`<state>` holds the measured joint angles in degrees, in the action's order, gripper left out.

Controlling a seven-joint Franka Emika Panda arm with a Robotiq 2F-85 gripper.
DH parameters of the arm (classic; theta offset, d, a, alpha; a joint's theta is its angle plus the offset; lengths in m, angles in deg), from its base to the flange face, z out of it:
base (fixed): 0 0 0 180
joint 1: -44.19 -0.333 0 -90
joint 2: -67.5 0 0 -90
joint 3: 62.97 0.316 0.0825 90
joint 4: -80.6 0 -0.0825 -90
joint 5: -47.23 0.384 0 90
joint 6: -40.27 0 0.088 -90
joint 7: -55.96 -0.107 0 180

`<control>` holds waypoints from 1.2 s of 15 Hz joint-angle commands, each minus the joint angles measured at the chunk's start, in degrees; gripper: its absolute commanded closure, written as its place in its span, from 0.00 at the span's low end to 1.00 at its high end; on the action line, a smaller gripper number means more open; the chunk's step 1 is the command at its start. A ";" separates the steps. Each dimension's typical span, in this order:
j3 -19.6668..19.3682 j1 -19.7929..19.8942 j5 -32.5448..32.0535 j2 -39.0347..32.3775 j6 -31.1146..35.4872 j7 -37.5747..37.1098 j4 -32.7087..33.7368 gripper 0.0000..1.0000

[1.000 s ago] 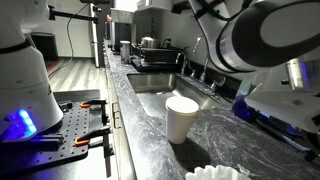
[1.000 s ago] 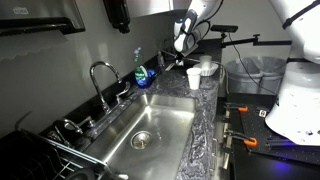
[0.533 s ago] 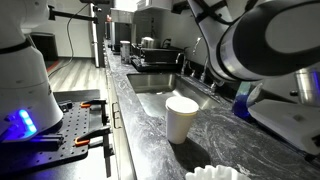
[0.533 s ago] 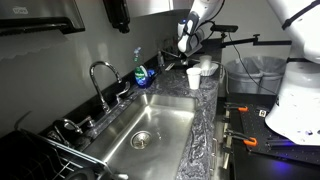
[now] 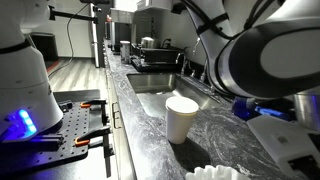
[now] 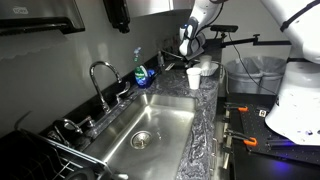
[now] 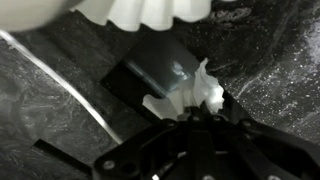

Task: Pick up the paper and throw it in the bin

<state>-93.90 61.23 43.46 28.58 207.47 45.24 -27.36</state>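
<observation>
In the wrist view my gripper (image 7: 188, 112) comes in from the bottom and is shut on the paper (image 7: 200, 96), a small crumpled white wad, held down at the dark marbled counter (image 7: 60, 110). In an exterior view the gripper (image 6: 188, 46) is down low behind the white cup (image 6: 193, 78) at the far end of the counter. The paper is too small to make out there. A mesh bin (image 6: 252, 76) stands on the floor beyond the counter's end. In an exterior view only the blurred arm (image 5: 262, 55) shows, and the gripper is hidden.
The white cup (image 5: 181, 118) stands near the counter edge. A white scalloped-edged round thing (image 5: 215, 173) lies beside it and also shows in the wrist view (image 7: 150, 12). The sink (image 6: 150, 125), tap (image 6: 100, 75) and blue soap bottle (image 6: 141, 72) lie along the counter.
The arm has swung a little towards the counter's end and the bin side, with the paper still held. The cup and the scalloped thing have not moved.
</observation>
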 commanded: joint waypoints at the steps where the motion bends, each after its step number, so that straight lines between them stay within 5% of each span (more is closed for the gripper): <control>1: 0.85 1.23 2.82 -2.11 -0.33 -2.30 2.67 1.00; 12: 0.00 2.01 7.88 -7.36 -1.71 -8.07 8.73 1.00; 13: 0.07 2.38 8.30 -7.97 -2.51 -8.51 9.69 0.80; 18: -0.29 2.72 9.54 -10.13 -5.36 -11.94 12.86 0.44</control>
<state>-93.57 63.95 51.77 20.04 205.25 35.59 -17.76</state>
